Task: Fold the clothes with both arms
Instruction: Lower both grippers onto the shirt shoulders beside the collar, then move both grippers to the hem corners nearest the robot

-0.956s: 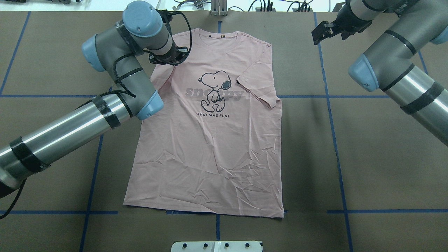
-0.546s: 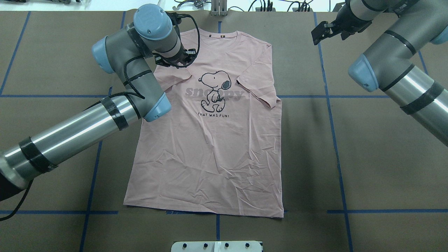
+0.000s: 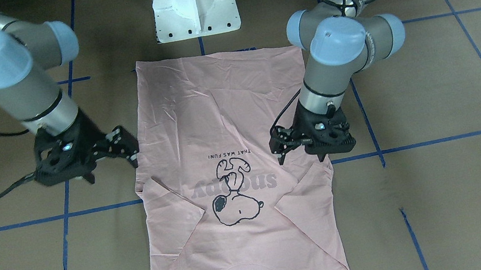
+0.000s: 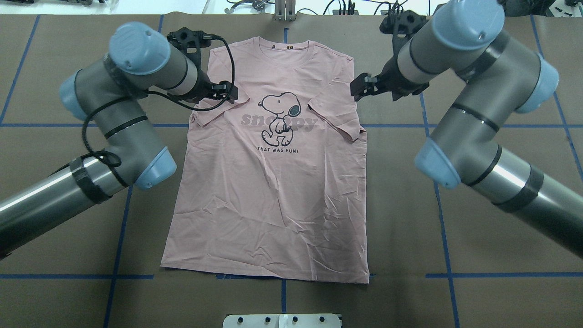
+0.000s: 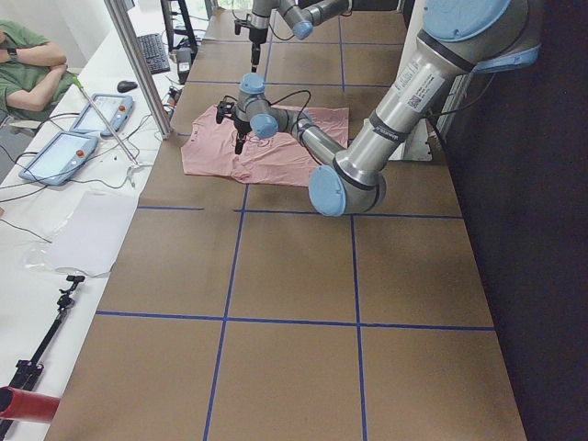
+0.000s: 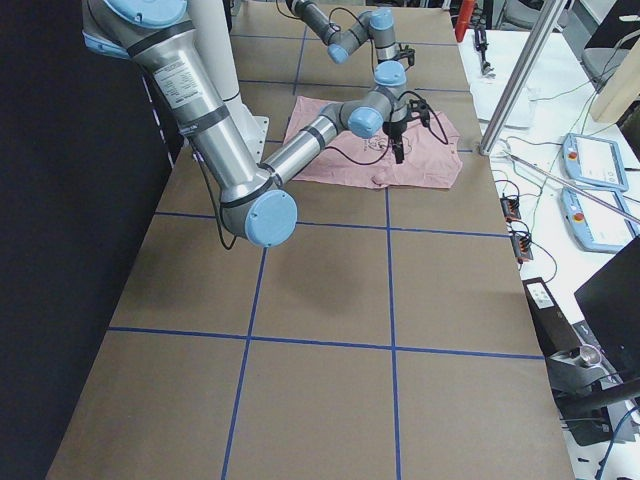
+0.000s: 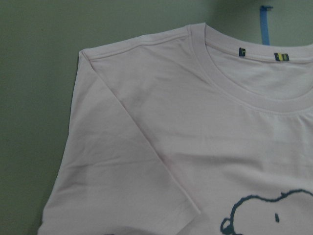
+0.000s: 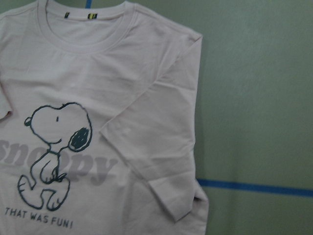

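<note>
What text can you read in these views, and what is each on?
"snoopy": grey letters across the T-shirt chest, behind the cartoon dog.
"THAT WAS FUN!": dark letters under the dog.
Neck tags: too small to read.
White sticker on the left arm: too small to read.

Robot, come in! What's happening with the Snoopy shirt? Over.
Left gripper open, right gripper open, both empty. T-shirt flat, sleeves folded in. Nothing blocking.

A pink T-shirt (image 4: 273,196) lies flat on the brown, blue-taped table (image 4: 410,228).
</note>
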You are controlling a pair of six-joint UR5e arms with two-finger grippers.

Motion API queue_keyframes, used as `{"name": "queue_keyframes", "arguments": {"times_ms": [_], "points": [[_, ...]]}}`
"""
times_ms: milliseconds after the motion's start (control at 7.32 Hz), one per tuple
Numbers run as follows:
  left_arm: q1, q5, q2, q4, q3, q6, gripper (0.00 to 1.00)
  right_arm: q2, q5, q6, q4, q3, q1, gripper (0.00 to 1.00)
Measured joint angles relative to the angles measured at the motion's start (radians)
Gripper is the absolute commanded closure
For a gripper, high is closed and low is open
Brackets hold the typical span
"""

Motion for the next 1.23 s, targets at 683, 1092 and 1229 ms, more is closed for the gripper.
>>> {"name": "queue_keyframes", "arguments": {"times_ms": [683, 1092, 1229], "points": [[0.303, 0.160, 0.406, -0.008, -0.438, -0.259, 0.03, -0.264, -0.542, 0.489, -0.059, 0.351, -0.619, 0.00], [0.463, 0.273, 0.547, -0.012, -0.491, -0.392, 0.36, -0.365, -0.570, 0.503, 0.097, 0.357, -0.659, 0.00], [0.484, 0.285, 0.571, -0.012, -0.490, -0.407, 0.39, -0.369, -0.570, 0.502, 0.107, 0.357, -0.662, 0.00]]}}
